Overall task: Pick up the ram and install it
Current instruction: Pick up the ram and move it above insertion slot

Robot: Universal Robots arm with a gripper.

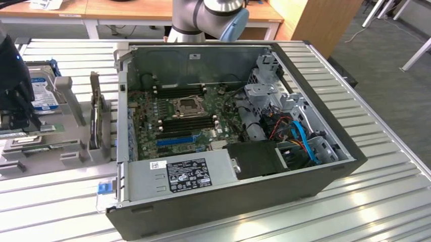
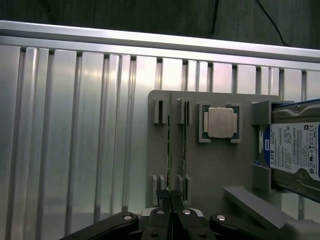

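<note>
Of two rams, one is lifted out of a grey holder (image 2: 215, 170) and one stands on edge in its slot. One ram (image 2: 169, 145) runs as a thin green line straight into my fingertips. The other ram (image 2: 184, 140) stands just beside it, free. My gripper (image 2: 170, 196) is shut, its two black fingers (image 2: 163, 199) closed on the middle of the first ram. In the exterior view the gripper's dark body (image 1: 13, 96) hangs over the holder (image 1: 70, 151) at the exterior view's left, beside the open computer case (image 1: 323, 166). The motherboard (image 1: 185, 118) lies bare inside the case.
On the holder also sit a silver processor chip (image 2: 220, 122) and a blue-labelled hard drive (image 2: 295, 150). An expansion card (image 1: 98, 121) stands between holder and case. The ribbed metal table (image 2: 75, 135) stretches around them. Cables (image 1: 303, 138) and drive cages fill the case's right side.
</note>
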